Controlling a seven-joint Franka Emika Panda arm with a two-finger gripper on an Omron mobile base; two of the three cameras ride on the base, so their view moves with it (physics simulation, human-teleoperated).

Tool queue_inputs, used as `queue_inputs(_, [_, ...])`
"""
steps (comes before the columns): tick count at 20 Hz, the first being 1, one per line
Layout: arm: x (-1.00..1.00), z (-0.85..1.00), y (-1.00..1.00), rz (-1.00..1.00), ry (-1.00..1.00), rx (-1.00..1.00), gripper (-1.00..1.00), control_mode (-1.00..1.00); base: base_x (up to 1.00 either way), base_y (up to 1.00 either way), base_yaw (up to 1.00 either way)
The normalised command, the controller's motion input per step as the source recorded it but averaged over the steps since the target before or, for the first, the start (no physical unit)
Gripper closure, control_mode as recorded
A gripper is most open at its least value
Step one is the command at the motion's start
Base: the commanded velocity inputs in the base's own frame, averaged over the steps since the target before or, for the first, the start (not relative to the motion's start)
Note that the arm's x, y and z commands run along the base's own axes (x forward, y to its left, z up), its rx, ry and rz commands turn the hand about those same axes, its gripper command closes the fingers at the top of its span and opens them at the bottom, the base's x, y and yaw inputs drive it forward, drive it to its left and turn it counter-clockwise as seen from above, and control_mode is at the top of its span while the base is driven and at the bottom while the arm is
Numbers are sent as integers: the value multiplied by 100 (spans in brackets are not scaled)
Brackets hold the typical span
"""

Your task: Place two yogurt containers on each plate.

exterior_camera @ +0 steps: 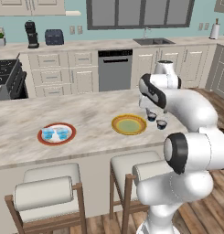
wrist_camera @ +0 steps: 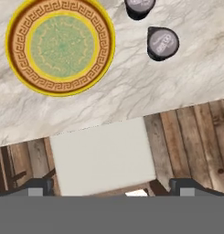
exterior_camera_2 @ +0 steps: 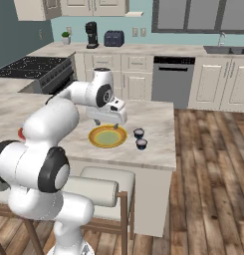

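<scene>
The yellow plate (exterior_camera: 128, 124) (exterior_camera_2: 108, 136) (wrist_camera: 61, 45) lies bare on the island counter. Just to its right stand two dark yogurt containers (exterior_camera: 152, 117) (exterior_camera: 162, 124) (exterior_camera_2: 139, 133) (exterior_camera_2: 142, 144) (wrist_camera: 162, 43), on the counter and apart from the plate. Further left, the white red-rimmed plate (exterior_camera: 56, 133) carries two pale blue yogurt containers (exterior_camera: 48, 133) (exterior_camera: 62, 133). My gripper (exterior_camera_2: 108, 123) (wrist_camera: 111, 187) hovers open above the counter's near edge by the yellow plate, with nothing between its fingers (wrist_camera: 38, 187).
Two cushioned stools (exterior_camera: 49, 187) (exterior_camera: 131, 167) stand under the counter's front edge; one seat (wrist_camera: 102, 155) is directly below the hand. The marble counter (exterior_camera: 90, 105) ends to the right of the dark cups. A stove (exterior_camera: 6, 77) is at far left.
</scene>
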Motion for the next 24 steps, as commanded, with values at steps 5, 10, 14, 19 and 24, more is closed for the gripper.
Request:
queue_inputs(5, [82, -32, -42, 0, 2, 4, -100, -100, 0, 0, 0])
queue_inputs(10, [70, -37, -38, 0, 3, 2, -100, -100, 0, 0, 0])
queue_inputs(14, [45, -31, -54, 0, 2, 3, -100, -100, 0, 0, 0])
queue_inputs(19, [21, -41, -57, 0, 1, 4, -100, -100, 0, 0, 0])
queue_inputs(24, [25, -45, -5, 0, -2, 0, -100, -100, 0, 0, 0])
